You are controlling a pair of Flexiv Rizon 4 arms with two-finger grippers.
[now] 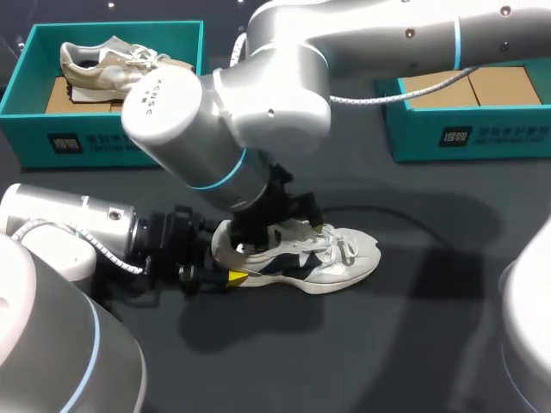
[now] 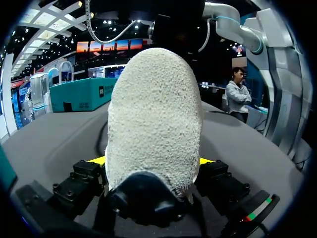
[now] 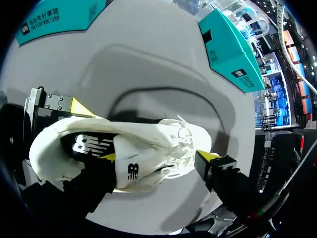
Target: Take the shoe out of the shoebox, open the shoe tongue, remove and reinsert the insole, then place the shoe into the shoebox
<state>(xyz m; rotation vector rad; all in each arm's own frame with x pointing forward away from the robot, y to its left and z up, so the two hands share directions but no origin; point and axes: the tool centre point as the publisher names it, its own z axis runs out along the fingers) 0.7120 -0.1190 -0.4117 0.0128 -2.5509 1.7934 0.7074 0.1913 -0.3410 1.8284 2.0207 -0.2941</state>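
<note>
A white shoe (image 1: 331, 256) with dark side panels lies on its sole at the middle of the table, toe to the right. My left gripper (image 1: 222, 268) comes in low from the left. In the left wrist view its fingers (image 2: 205, 161) press both sides of the shoe's heel (image 2: 153, 119). From the upper right my right arm reaches over the shoe, its gripper (image 1: 263, 231) above the opening. In the right wrist view the right gripper (image 3: 157, 157) straddles the tongue (image 3: 131, 171), one tip inside the opening and the other beside the laces (image 3: 185, 141), jaws wide.
A teal shoebox (image 1: 26, 103) at the back left holds a second, beige shoe (image 1: 112, 62). Another teal shoebox (image 1: 482, 129), with a cardboard floor, stands at the back right. The shadow of my right arm's cable (image 1: 413, 219) curves across the grey table behind the shoe.
</note>
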